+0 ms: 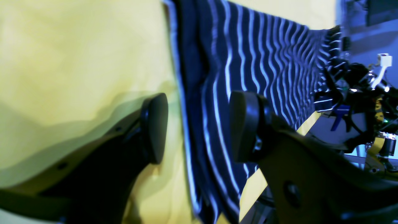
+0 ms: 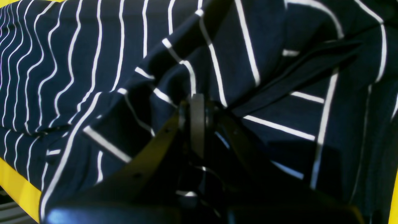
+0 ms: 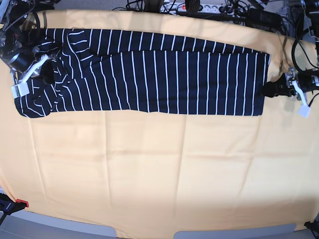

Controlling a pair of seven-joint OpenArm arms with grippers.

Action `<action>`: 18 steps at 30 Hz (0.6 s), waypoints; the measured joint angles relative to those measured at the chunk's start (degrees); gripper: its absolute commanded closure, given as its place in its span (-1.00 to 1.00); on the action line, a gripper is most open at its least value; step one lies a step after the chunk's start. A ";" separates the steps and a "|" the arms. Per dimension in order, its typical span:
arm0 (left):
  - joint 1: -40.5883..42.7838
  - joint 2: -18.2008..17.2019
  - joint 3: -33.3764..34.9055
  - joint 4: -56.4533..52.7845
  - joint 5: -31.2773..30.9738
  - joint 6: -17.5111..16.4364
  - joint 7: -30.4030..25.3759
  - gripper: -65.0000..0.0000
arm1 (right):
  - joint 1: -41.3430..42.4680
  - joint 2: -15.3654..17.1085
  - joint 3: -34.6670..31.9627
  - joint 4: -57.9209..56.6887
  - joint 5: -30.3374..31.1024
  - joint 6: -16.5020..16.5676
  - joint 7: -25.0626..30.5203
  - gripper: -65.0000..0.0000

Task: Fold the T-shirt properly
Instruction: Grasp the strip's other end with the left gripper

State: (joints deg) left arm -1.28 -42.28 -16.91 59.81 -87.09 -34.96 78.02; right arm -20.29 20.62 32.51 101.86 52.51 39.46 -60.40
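The T-shirt [image 3: 164,79], dark navy with thin white stripes, lies folded into a long band across the far part of the yellow-covered table [image 3: 159,174]. My right gripper [image 3: 48,74] sits on the band's left end. In the right wrist view its fingers [image 2: 197,118] are pressed together, and creases in the T-shirt [image 2: 77,62] radiate from them. My left gripper [image 3: 269,89] is at the band's right end, well above the table. In the left wrist view it [image 1: 199,124] stands open, with the edge of the T-shirt [image 1: 264,62] running between its pads.
Cables and a power strip [image 3: 199,7] lie along the table's back edge. A red clamp [image 3: 20,203] sits at the front left corner. The yellow cover shows shallow creases in front of the shirt.
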 measured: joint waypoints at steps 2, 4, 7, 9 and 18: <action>-0.07 0.39 1.11 0.04 0.00 -0.02 -0.26 -0.05 | 0.00 0.00 0.00 0.00 0.02 0.00 0.00 1.00; -0.31 0.35 2.73 0.20 -0.02 -0.02 -0.48 -0.05 | -0.02 0.00 0.00 0.00 0.20 0.00 0.00 1.00; -0.31 0.33 5.42 1.18 -0.04 -0.20 -1.53 -0.05 | 0.00 0.00 0.00 0.00 0.44 -0.02 0.02 1.00; -0.44 0.22 7.74 2.67 -0.04 0.07 -1.57 -0.05 | 0.00 0.00 0.00 0.00 0.42 0.00 0.02 1.00; -0.26 0.35 12.13 9.77 0.68 0.22 0.15 0.39 | 1.55 0.00 0.00 0.00 0.42 0.00 0.02 1.00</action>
State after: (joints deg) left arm -1.54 -41.93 -4.78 69.58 -86.41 -34.74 78.17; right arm -18.74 20.62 32.51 101.86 52.93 39.46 -60.38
